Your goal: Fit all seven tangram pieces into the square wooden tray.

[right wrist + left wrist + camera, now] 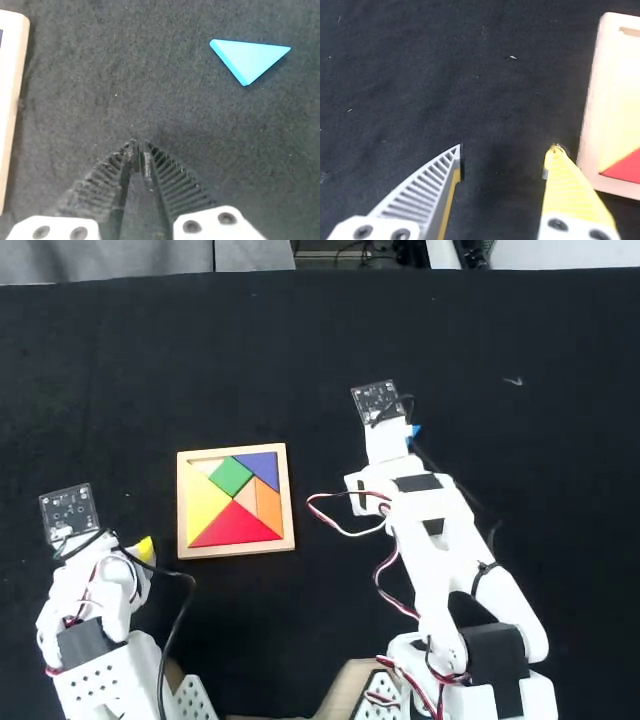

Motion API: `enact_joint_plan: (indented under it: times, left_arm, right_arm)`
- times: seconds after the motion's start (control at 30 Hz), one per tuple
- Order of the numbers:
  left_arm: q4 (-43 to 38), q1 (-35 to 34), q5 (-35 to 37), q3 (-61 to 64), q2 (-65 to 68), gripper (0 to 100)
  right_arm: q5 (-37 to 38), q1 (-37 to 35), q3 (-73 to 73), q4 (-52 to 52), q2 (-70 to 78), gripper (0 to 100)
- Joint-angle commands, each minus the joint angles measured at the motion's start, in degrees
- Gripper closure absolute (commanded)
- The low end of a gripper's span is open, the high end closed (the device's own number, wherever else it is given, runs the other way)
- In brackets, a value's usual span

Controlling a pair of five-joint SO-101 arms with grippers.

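**A:** How many pieces sit in the tray [237, 548]?

**B:** Six coloured ones can be counted from the high view: one blue piece [262, 467], one green piece [230, 477], one yellow piece [203, 506], one red piece [236, 528], one orange piece [268, 505] and one small peach piece [246, 494] in the middle. A pale triangular patch lies at one corner beside the green piece, and it cannot be told whether that is a piece or bare wood.

**A:** And outside the tray?

**B:** One light blue triangle [250, 59] lies flat on the black counter [520, 330]. It is well apart from the single tray, on the side where the right arm stands, and is partly hidden by that arm's wrist in the high view.

**A:** What of the two grippers?

**B:** The right gripper [138, 147] has its two dark fingers pressed together with nothing between them. It is above bare counter, near the light blue triangle but apart from it, with the tray's rim off to the other side. The left gripper [506, 152] has its fingers spread wide, one grey and one yellow, and it holds nothing. Its yellow finger [565, 180] is just beside the tray's outer rim, near a corner.
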Motion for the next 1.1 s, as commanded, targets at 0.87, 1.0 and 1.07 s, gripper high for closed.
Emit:
enact_joint_plan:
  times: [0.87,1.0,1.07]
  left_arm:
    - [4.2,21.3,0.1,-38.0,38.9,73]
    - [5.0,21.3,3.1,-46.4,52.0,73]
    - [8.6,21.4,5.4,-52.8,57.9,73]
  right_arm:
    - [-0.4,0.8,-0.5,-2.3,0.0,98.7]
    - [-0.4,0.8,-0.5,-2.3,0.0,98.7]
    - [-0.4,0.8,-0.5,-2.3,0.0,98.7]
